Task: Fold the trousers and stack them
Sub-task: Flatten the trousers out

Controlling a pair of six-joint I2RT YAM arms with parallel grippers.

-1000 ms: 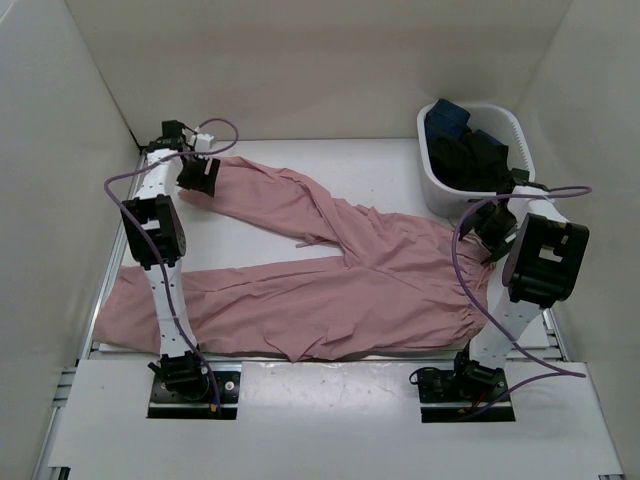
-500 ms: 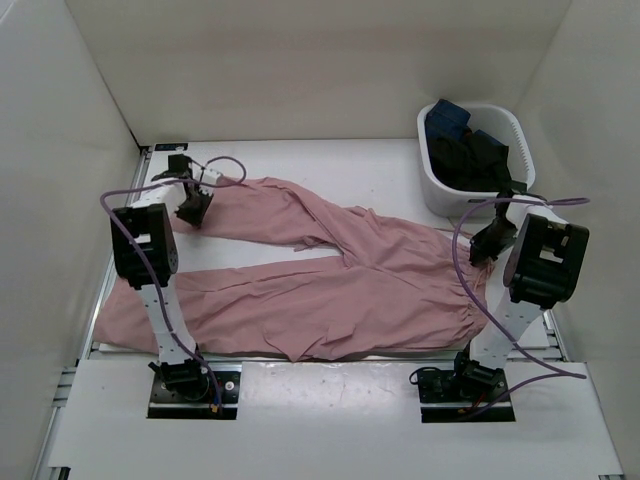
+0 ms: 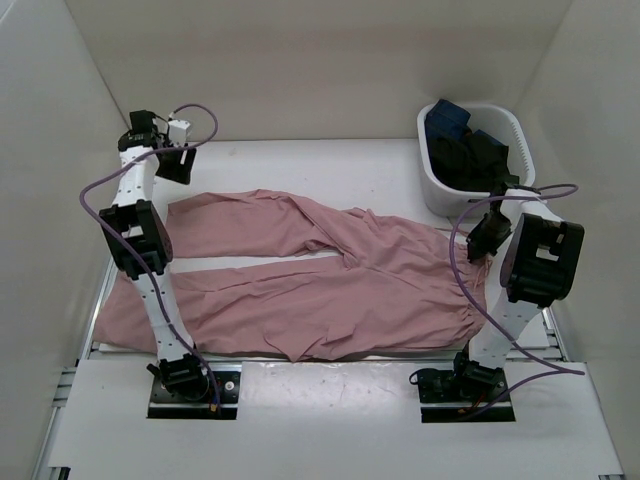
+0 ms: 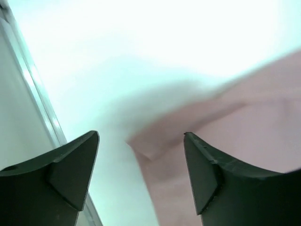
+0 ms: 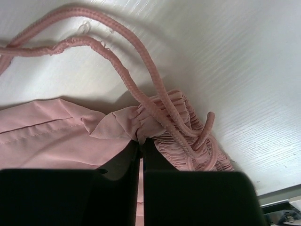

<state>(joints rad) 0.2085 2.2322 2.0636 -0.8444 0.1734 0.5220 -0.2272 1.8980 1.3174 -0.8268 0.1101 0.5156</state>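
Since the left pincer (image 4: 141, 134) let go, the trousers (image 3: 330, 290) lie straighter.

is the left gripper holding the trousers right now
No, the left gripper has its jaws wide open, with the trousers lying loose beneath them.

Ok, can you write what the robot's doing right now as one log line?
dusty-pink thin fabric trousers: laid out, unfolded | left gripper: open above leg cuff | right gripper: shut on gathered waistband
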